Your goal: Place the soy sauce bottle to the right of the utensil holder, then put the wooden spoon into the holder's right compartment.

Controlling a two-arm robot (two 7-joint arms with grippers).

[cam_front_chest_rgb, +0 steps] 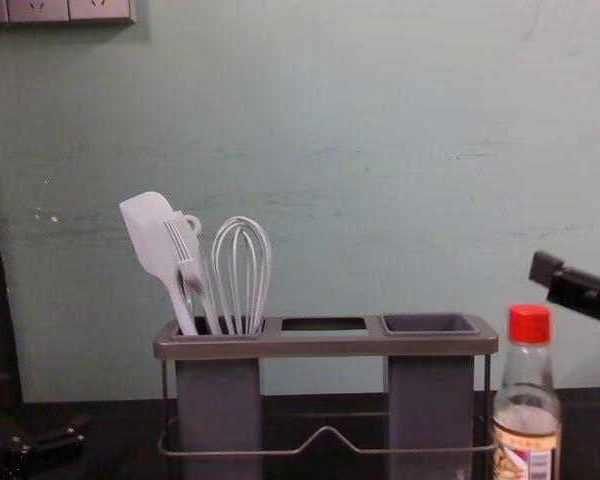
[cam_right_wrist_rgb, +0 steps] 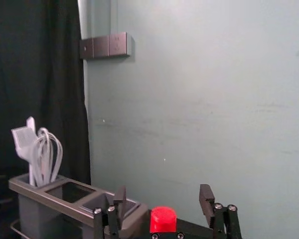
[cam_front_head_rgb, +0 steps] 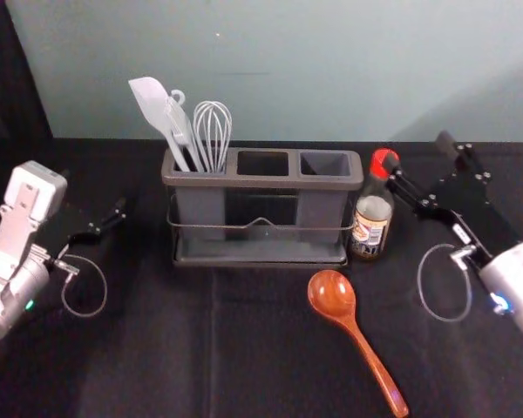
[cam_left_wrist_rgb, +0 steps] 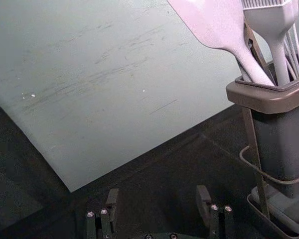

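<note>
Soy sauce bottle (cam_front_head_rgb: 371,218) seen upright beside utensil holder (cam_front_head_rgb: 261,181), right tool (cam_front_head_rgb: 417,151) spread wide, empty, centre right, left tool (cam_front_head_rgb: 94,193) parked likewise, centre left, wooden spoon (cam_front_head_rgb: 352,327) laid lower right.

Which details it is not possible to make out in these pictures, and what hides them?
- Lower ends of whisk and spatula: head view, hidden by left compartment's wall.
- Floor of right compartment: head view, hidden by its front wall.
- Small print on soy sauce bottle: head view, too small; chest view, label's bottom cut off by lower edge.
</note>
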